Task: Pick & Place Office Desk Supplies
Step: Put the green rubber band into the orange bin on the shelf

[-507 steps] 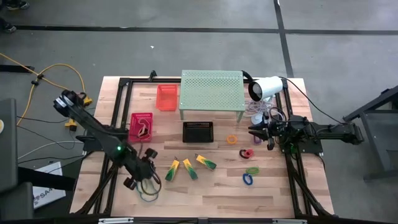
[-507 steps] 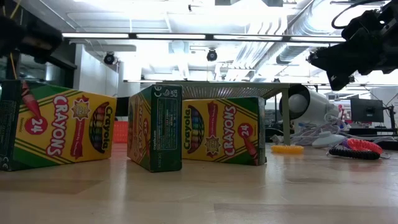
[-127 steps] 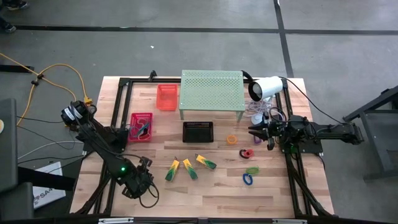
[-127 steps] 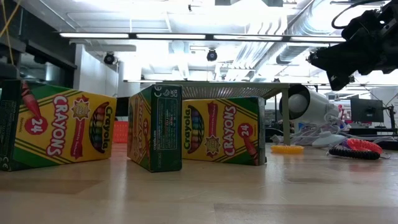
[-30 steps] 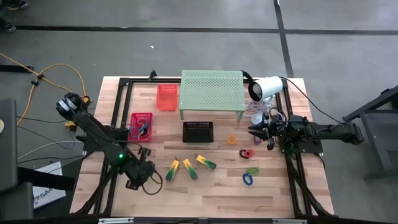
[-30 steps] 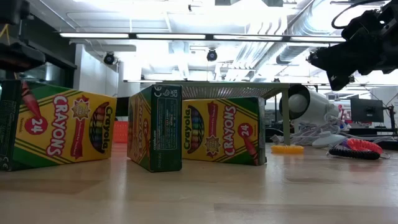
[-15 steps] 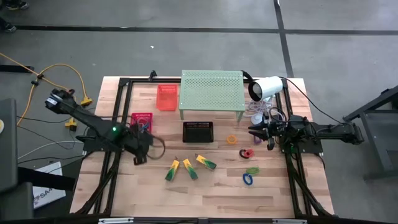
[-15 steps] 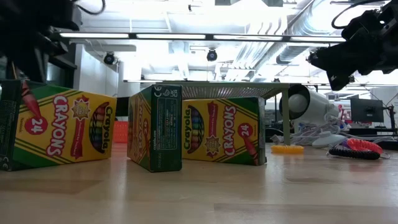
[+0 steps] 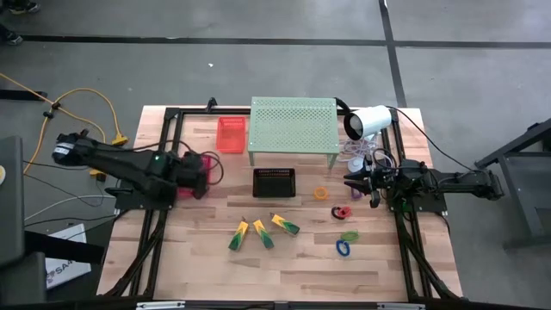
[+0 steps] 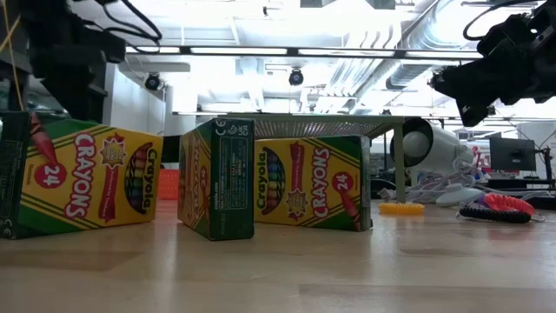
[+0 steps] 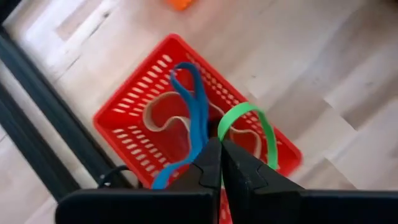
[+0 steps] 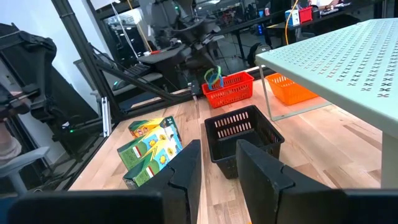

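The big wooden table has a pale green shelf with holes standing at the back. A white lamp thing lies next to it.

Three small baskets sit near the shelf: an orange one, a black one and a red basket.

Three crayon boxes lie side by side in the middle of the table. Nobody has picked them up yet.

The left gripper hangs right over the red basket. Its two fingers are pressed tight together, and they pinch a blue band and a green band. The bands dangle just above the basket. A tan band lies inside the basket already. I think the next thing is to let go so the two bands drop in.

The right gripper waits on the other side of the table, up off the wood. Its fingers are a little way apart and hold nothing.

Near it, some small loops lie on the table: an orange loop, a red loop, a black loop, a green loop and a blue loop.

So the job looks only partly done. A few bands are at the red basket. The boxes and the loops are left to put away.
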{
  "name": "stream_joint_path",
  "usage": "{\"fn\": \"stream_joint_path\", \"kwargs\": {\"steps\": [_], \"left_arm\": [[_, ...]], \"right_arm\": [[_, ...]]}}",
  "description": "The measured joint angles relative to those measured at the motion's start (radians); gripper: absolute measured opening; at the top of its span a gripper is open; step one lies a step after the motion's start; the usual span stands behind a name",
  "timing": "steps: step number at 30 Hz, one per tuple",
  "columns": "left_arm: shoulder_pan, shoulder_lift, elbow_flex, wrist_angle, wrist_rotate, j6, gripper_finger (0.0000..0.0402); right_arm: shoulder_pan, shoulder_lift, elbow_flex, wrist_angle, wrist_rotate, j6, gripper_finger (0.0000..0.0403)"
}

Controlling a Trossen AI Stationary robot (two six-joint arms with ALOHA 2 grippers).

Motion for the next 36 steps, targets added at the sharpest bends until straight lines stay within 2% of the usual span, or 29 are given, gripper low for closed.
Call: {"fn": "stream_joint_path", "kwargs": {"steps": [6, 12, 18, 23, 36], "left_arm": [[0.078, 0.030, 0.001, -0.004, 0.011, 0.046, 0.0000], [0.097, 0.108, -0.030, -0.003, 0.079, 0.046, 0.0000], [0.097, 0.188, -0.034, 0.005, 0.103, 0.046, 0.0000], [0.097, 0.209, -0.034, 0.015, 0.106, 0.093, 0.0002], [0.097, 0.208, -0.034, 0.035, 0.106, 0.123, 0.0051]], "right_arm": [[0.000, 0.000, 0.000, 0.000, 0.000, 0.000, 0.0090], [0.000, 0.000, 0.000, 0.000, 0.000, 0.000, 0.0090], [0.000, 0.000, 0.000, 0.000, 0.000, 0.000, 0.0090], [0.000, 0.000, 0.000, 0.000, 0.000, 0.000, 0.0090], [0.000, 0.000, 0.000, 0.000, 0.000, 0.000, 0.0090]]}}
